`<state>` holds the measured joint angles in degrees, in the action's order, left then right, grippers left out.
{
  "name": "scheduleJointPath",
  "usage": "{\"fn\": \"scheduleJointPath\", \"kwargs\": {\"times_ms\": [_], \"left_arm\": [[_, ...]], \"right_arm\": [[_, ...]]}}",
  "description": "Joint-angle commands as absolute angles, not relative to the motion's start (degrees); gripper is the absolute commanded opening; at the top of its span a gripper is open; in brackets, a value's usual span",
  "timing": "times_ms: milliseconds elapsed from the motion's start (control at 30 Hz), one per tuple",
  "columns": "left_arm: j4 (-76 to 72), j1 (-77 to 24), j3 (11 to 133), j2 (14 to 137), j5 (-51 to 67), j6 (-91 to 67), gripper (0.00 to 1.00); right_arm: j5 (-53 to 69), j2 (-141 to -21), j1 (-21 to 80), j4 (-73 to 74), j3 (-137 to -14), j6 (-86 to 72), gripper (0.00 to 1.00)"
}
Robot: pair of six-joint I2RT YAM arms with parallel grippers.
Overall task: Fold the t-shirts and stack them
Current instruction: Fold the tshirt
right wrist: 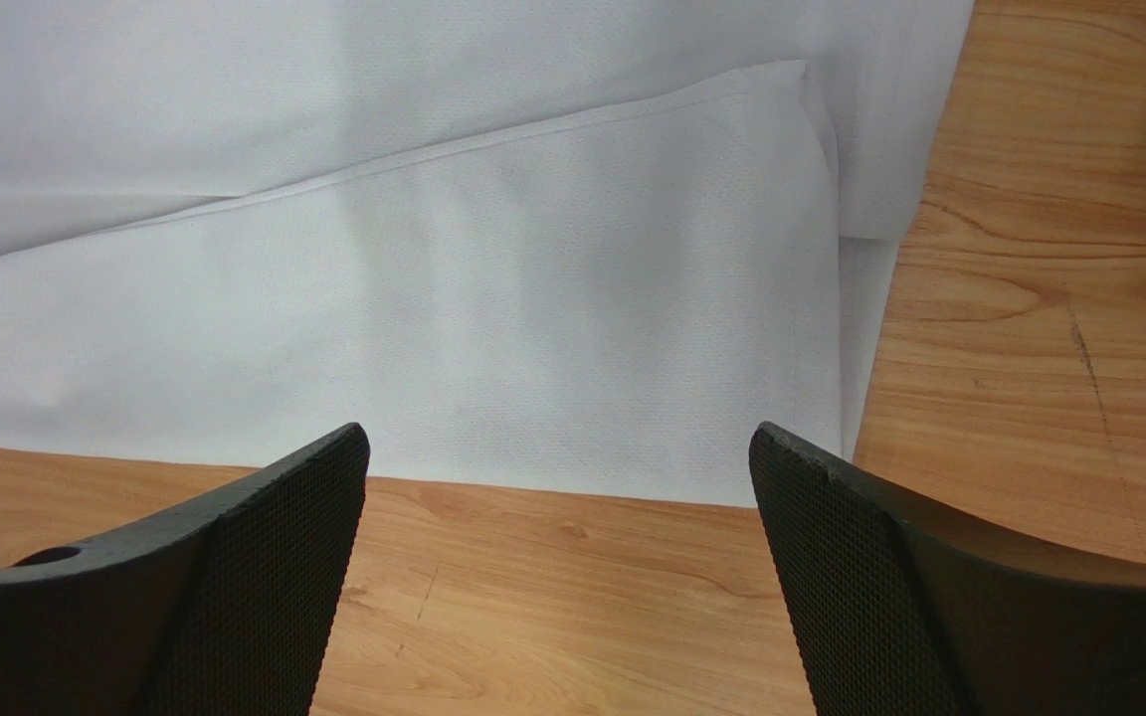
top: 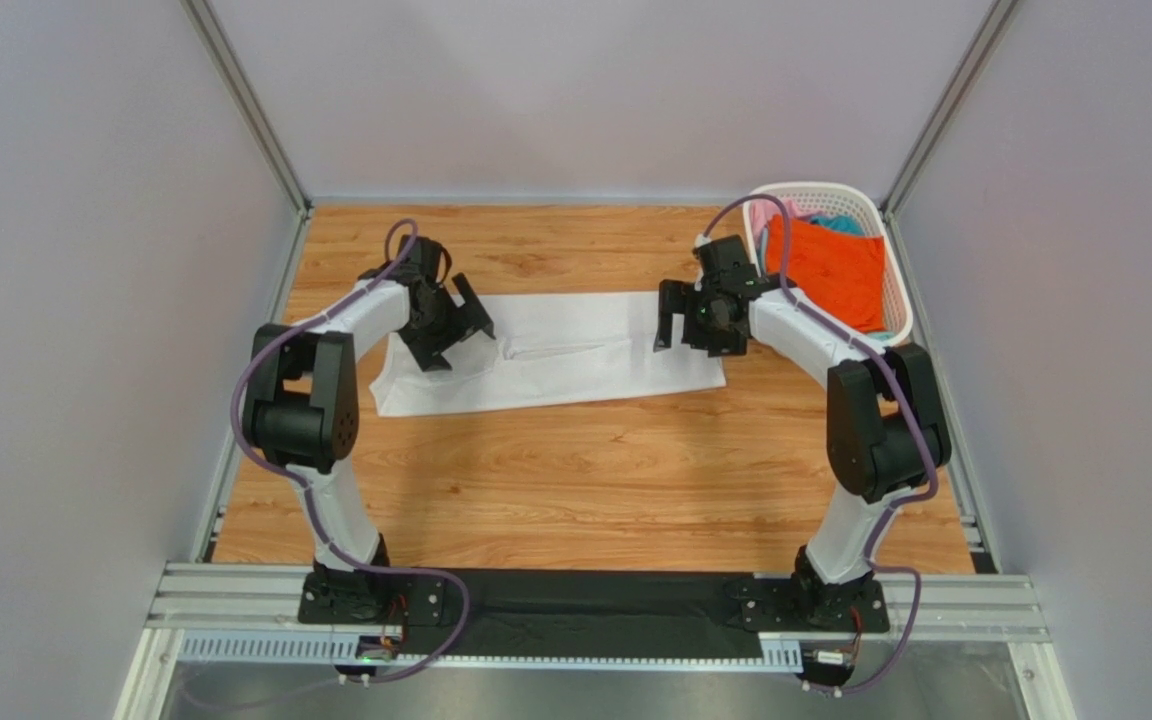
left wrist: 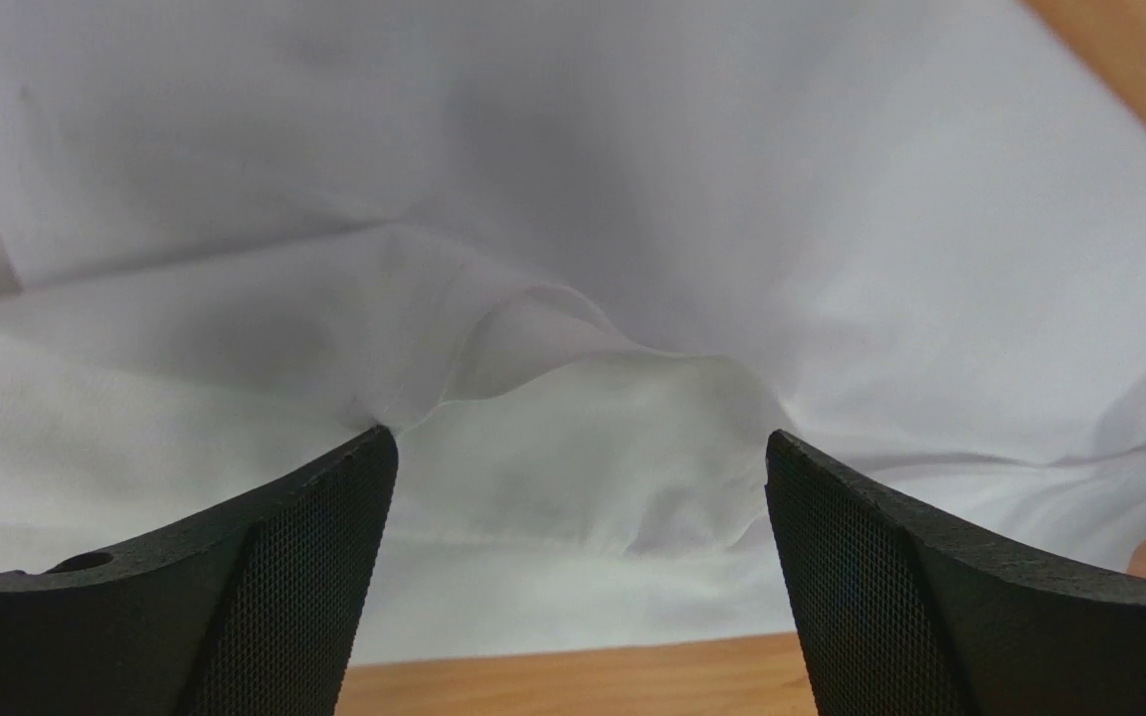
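A plain white t-shirt (top: 567, 368) lies folded into a long band across the far half of the wooden table (top: 582, 480). My left gripper (top: 455, 338) hangs open over its left end, where the cloth is rumpled (left wrist: 684, 224); nothing sits between the fingers (left wrist: 576, 448). My right gripper (top: 692, 333) stands open over the shirt's right end, with the flat hem (right wrist: 534, 343) just beyond its empty fingers (right wrist: 557, 440). An orange t-shirt (top: 838, 273) lies in the basket, with teal cloth (top: 841, 225) and pink cloth (top: 778, 210) behind it.
The white lattice basket (top: 823, 191) stands at the far right corner of the table. Grey walls and metal frame posts close in the table on three sides. Both arm bases sit on the black rail at the near edge.
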<state>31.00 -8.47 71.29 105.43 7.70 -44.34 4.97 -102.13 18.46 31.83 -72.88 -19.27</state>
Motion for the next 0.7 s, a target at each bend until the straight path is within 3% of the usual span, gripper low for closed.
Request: {"fn": "scheduleJointPath", "kwargs": {"times_ms": [0,433,533,667], "left_arm": [[28.82,-8.17,79.33,109.15,4.23,-42.98,1.0],[43.83,-6.24,109.5,121.47,-9.85,-36.3,1.0],[44.21,-6.42,105.31,116.65,-8.96,-37.35,1.0],[41.23,-8.17,88.22,105.67,-8.35,-39.64,1.0]], "right_arm": [[4.22,-103.36,18.46,29.88,-73.74,-18.02,1.0],[1.14,-102.13,18.28,31.91,-75.14,-16.35,1.0],[1.05,-102.65,18.11,31.99,-77.68,-16.26,1.0],[2.37,-106.95,18.11,31.64,-83.66,-14.07,1.0]]}}
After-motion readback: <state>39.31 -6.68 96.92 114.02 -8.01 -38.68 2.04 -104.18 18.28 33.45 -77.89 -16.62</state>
